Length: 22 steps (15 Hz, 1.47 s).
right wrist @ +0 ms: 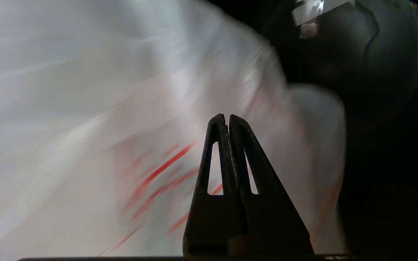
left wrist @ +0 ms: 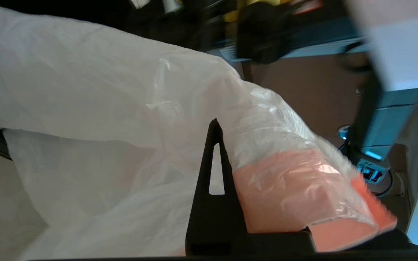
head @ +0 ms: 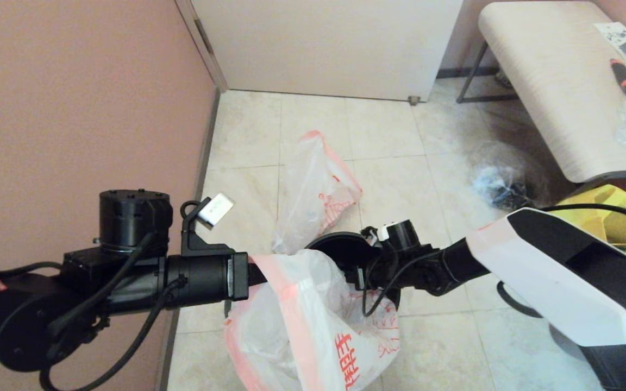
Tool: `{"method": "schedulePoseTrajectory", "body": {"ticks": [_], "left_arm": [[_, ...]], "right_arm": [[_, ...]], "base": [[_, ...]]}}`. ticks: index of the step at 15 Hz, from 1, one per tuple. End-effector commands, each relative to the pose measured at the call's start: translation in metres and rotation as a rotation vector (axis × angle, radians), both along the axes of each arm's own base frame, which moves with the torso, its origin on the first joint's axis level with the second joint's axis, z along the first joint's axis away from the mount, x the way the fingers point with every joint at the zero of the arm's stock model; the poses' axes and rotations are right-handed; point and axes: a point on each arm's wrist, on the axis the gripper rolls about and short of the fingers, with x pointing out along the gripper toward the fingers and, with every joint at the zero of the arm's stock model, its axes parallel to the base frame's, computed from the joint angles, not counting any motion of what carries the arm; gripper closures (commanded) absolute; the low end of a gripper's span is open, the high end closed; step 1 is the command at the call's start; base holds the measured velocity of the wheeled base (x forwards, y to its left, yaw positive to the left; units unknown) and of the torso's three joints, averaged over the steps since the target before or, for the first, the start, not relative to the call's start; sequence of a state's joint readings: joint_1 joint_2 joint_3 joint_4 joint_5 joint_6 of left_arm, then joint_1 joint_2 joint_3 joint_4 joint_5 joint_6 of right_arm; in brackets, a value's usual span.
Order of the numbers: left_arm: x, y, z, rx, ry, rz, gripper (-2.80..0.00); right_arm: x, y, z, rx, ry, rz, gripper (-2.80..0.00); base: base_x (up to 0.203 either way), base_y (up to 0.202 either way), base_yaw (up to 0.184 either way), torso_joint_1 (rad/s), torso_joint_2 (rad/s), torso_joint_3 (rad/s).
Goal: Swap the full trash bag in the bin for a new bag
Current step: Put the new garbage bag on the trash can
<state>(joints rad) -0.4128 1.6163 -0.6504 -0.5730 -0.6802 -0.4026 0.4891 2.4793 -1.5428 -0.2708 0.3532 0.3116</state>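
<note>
The new bag (head: 313, 326), thin white with pink-orange edges and big red characters, hangs in front of me between both arms. My left gripper (left wrist: 227, 125) is shut on its pink-orange edge; one black finger (left wrist: 212, 170) shows and plastic covers the other. My right gripper (right wrist: 227, 116) is shut beside the bag's printed side, with nothing visibly between its fingers. Just behind the bag, part of the black bin (head: 340, 244) shows under the right arm (head: 443, 260). The full trash bag (head: 315, 195) lies on the floor beyond the bin.
A pink wall (head: 74, 108) runs close along my left. A clear bag with dark lumps (head: 498, 182) lies on the tiles at the right, by a yellow tote (head: 612, 217) and a pale bench (head: 557, 87). A white door (head: 324, 43) closes the far end.
</note>
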Motion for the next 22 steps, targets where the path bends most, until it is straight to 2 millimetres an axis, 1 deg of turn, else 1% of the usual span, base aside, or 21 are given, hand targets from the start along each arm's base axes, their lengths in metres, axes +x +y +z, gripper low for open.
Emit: {"method": "schedulePoseTrajectory", "body": {"ticks": [1, 2, 3, 4, 6, 7, 8, 9, 11, 12, 13, 15, 17, 18, 20, 22], "left_arm": [[0.004, -0.003, -0.006, 0.006, 0.022, -0.007, 0.0], [0.004, -0.004, -0.005, 0.003, 0.017, -0.011, 0.0], [0.004, -0.009, -0.002, -0.003, 0.007, -0.03, 0.0], [0.006, -0.014, 0.002, -0.007, -0.007, -0.042, 0.0], [0.016, -0.026, 0.013, -0.009, -0.041, -0.033, 0.0], [0.02, -0.033, 0.012, 0.017, -0.024, -0.016, 0.0], [0.025, -0.038, 0.005, 0.064, -0.009, 0.027, 0.0], [0.03, -0.043, -0.005, 0.115, -0.009, 0.065, 0.0], [0.045, -0.051, -0.028, 0.23, -0.032, 0.127, 0.0], [0.052, -0.054, -0.037, 0.263, -0.033, 0.143, 0.0], [0.059, -0.059, -0.041, 0.285, -0.046, 0.16, 0.0], [0.081, -0.071, -0.038, 0.29, -0.102, 0.212, 0.0], [0.103, -0.084, -0.034, 0.304, -0.167, 0.273, 0.0], [0.109, -0.09, -0.032, 0.32, -0.199, 0.293, 0.0], [0.107, -0.096, -0.028, 0.333, -0.216, 0.293, 0.0], [0.103, -0.098, -0.024, 0.33, -0.225, 0.293, 0.0]], "right_arm": [[-0.028, -0.022, 0.071, 0.047, -0.053, -0.046, 0.0], [-0.042, -0.035, 0.094, 0.047, -0.058, -0.08, 0.0], [-0.056, -0.051, 0.115, 0.049, -0.065, -0.114, 0.0], [-0.069, -0.066, 0.131, 0.049, -0.068, -0.144, 0.0], [-0.091, -0.1, 0.156, 0.037, -0.055, -0.223, 0.0], [-0.101, -0.112, 0.167, 0.035, -0.055, -0.249, 0.0], [-0.112, -0.121, 0.175, 0.03, -0.053, -0.272, 0.0], [-0.119, -0.127, 0.176, 0.001, -0.041, -0.309, 0.0], [-0.121, -0.123, 0.175, -0.037, -0.052, -0.343, 0.0], [-0.122, -0.117, 0.177, -0.05, -0.065, -0.345, 0.0], [-0.123, -0.11, 0.177, -0.073, -0.084, -0.357, 0.0], [-0.117, -0.098, 0.179, -0.116, -0.124, -0.383, 0.0], [-0.116, -0.091, 0.183, -0.132, -0.135, -0.363, 0.0], [-0.116, -0.088, 0.188, -0.13, -0.141, -0.356, 0.0], [-0.113, -0.083, 0.2, -0.127, -0.164, -0.34, 0.0], [-0.108, -0.078, 0.215, -0.115, -0.191, -0.331, 0.0]], "base": [[0.0, 0.0, 0.0, 0.0, 0.0, 0.0], [0.0, 0.0, 0.0, 0.0, 0.0, 0.0], [0.0, 0.0, 0.0, 0.0, 0.0, 0.0], [0.0, 0.0, 0.0, 0.0, 0.0, 0.0], [0.0, 0.0, 0.0, 0.0, 0.0, 0.0], [0.0, 0.0, 0.0, 0.0, 0.0, 0.0], [0.0, 0.0, 0.0, 0.0, 0.0, 0.0], [0.0, 0.0, 0.0, 0.0, 0.0, 0.0], [0.0, 0.0, 0.0, 0.0, 0.0, 0.0], [0.0, 0.0, 0.0, 0.0, 0.0, 0.0], [0.0, 0.0, 0.0, 0.0, 0.0, 0.0], [0.0, 0.0, 0.0, 0.0, 0.0, 0.0], [0.0, 0.0, 0.0, 0.0, 0.0, 0.0], [0.0, 0.0, 0.0, 0.0, 0.0, 0.0], [0.0, 0.0, 0.0, 0.0, 0.0, 0.0], [0.0, 0.0, 0.0, 0.0, 0.0, 0.0]]}}
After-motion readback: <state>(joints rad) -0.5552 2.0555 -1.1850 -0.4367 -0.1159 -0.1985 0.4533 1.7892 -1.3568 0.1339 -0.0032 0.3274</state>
